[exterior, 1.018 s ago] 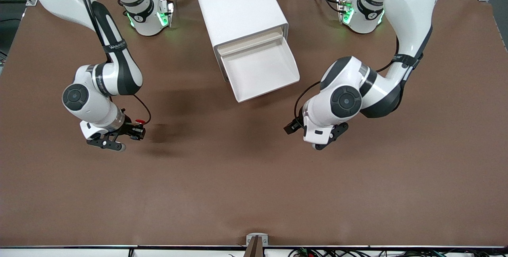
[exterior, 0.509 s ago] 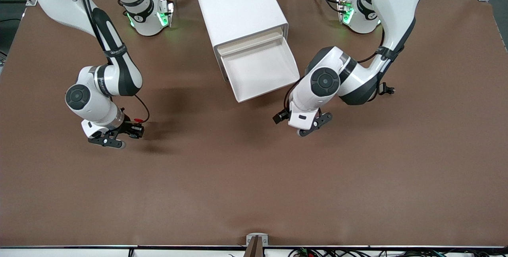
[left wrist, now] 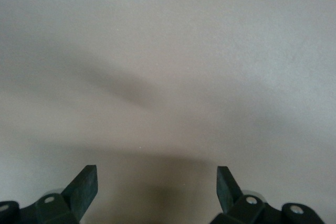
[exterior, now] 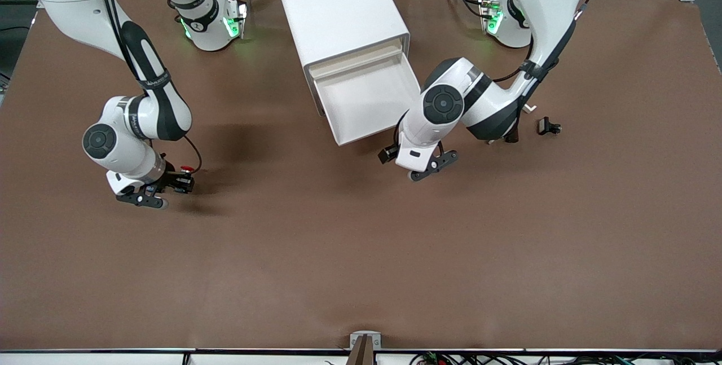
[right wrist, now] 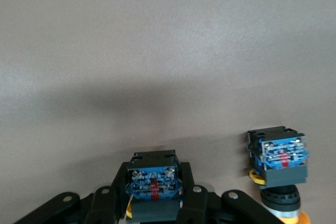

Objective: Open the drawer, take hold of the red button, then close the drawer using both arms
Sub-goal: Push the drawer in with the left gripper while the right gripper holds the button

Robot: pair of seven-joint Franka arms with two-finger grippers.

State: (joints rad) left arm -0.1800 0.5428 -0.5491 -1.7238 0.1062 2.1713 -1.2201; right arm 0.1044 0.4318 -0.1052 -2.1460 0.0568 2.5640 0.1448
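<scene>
My right gripper point(exterior: 149, 200) hangs low over the table toward the right arm's end, shut on the button point(right wrist: 153, 184). In the right wrist view point(right wrist: 154, 176) the button's blue-black body sits between the fingers, with a bit of yellow collar showing and the cap hidden. The hand mostly hides it in the front view. My left gripper point(exterior: 431, 165) is open and empty, just nearer the front camera than the open white drawer point(exterior: 366, 100). In the left wrist view point(left wrist: 156, 182) only bare table shows between its fingertips. The drawer stands pulled out of the white cabinet point(exterior: 338, 9) and looks empty.
A second, alike button with an orange cap point(right wrist: 278, 166) lies on the table close beside the held one; I cannot pick it out in the front view. A small dark blocky object point(exterior: 548, 126) lies toward the left arm's end.
The left arm has swung toward the drawer's front, uncovering the small dark object. The right gripper has shifted slightly toward the right arm's end with the button.
</scene>
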